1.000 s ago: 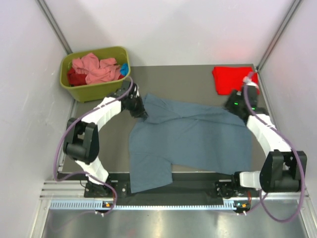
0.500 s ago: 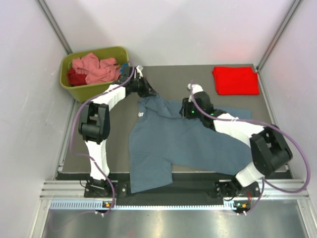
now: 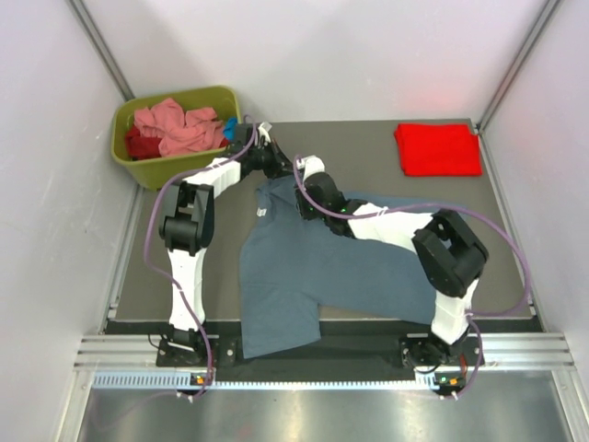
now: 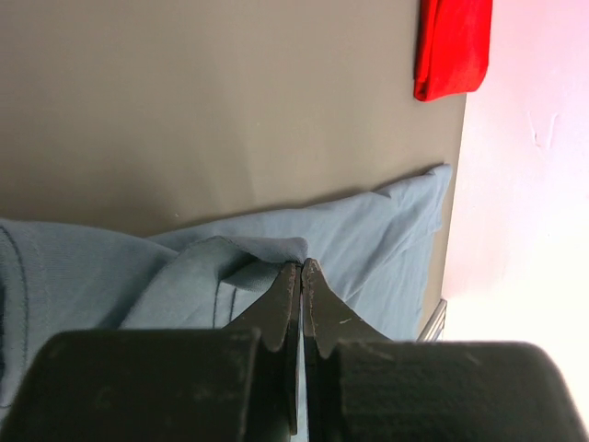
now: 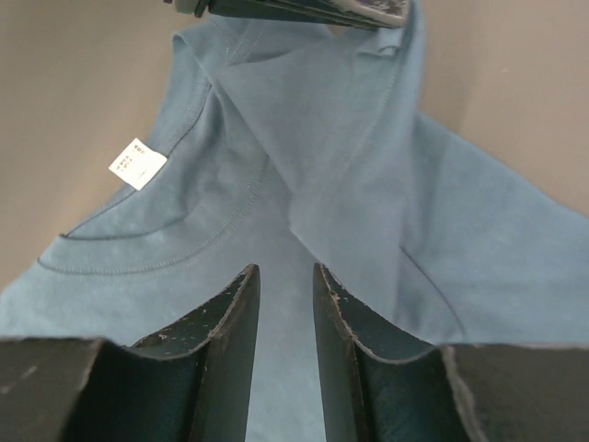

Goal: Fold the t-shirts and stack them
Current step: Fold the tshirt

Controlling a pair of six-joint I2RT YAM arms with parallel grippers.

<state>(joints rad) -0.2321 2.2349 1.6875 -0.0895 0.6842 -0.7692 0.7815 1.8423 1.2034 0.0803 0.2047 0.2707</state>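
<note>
A slate blue-grey t-shirt lies spread across the dark table, its white neck label facing up. My left gripper is shut on a fold of this shirt's far edge, near the collar. My right gripper has reached across to the collar area. In the right wrist view it hovers just over the cloth, its jaws a narrow gap apart with nothing between them. The label lies to its left. A folded bright red t-shirt rests at the back right corner.
An olive-green bin at the back left holds crumpled salmon pink and dark red shirts. The red shirt lies near the table's edge in the left wrist view. White walls close in three sides. A metal rail runs along the front.
My right arm has swung from the table's right side across to the collar, its jaws narrowing. My left gripper has drawn the shirt's edge toward the back, near the bin.
</note>
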